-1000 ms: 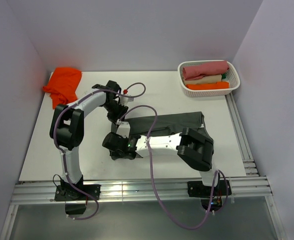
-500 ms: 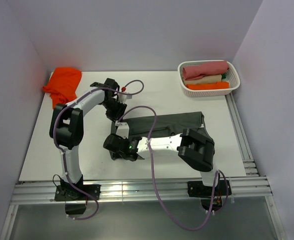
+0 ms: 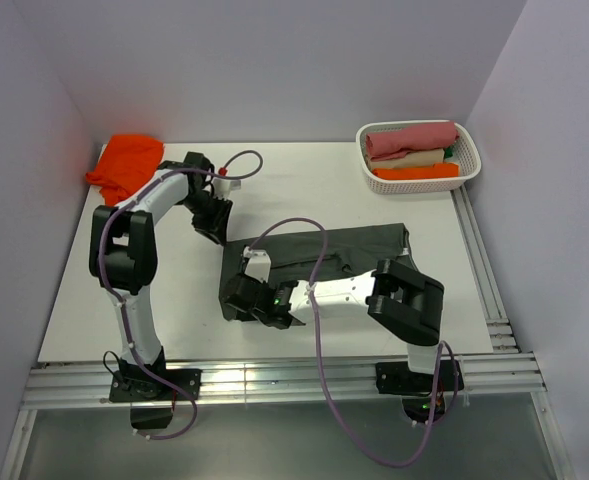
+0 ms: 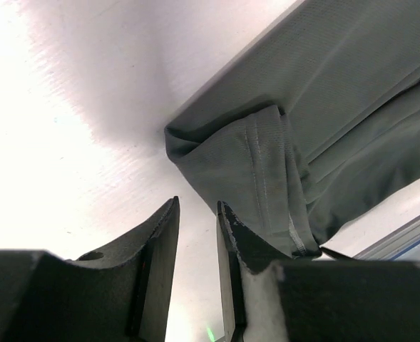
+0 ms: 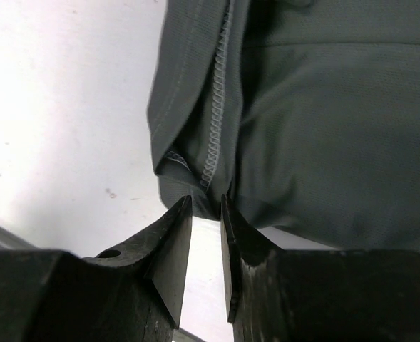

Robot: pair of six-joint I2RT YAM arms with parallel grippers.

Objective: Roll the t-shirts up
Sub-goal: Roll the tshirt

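A dark charcoal-grey t-shirt (image 3: 364,245) lies folded into a long strip across the middle of the table. My left gripper (image 3: 217,228) hovers at the strip's far left corner. Its jaws (image 4: 197,203) stand a little apart over bare table, and the folded corner of the shirt (image 4: 267,157) lies just past the tips. My right gripper (image 3: 236,300) is low at the strip's near left end. Its jaws (image 5: 206,199) are narrowly open, with the stitched hem of the shirt (image 5: 217,121) right at the tips and nothing between them. A bright orange t-shirt (image 3: 126,165) lies crumpled at the far left.
A white basket (image 3: 471,170) at the far right corner holds rolled pink, cream and orange cloths. Both arms' purple cables loop over the shirt and the table's middle. Walls enclose the table on three sides, and metal rails run along the near and right edges.
My left gripper has swung left, off the shirt's far corner. My right gripper has narrowed its jaws and shifted slightly toward the near edge at the shirt's left end.
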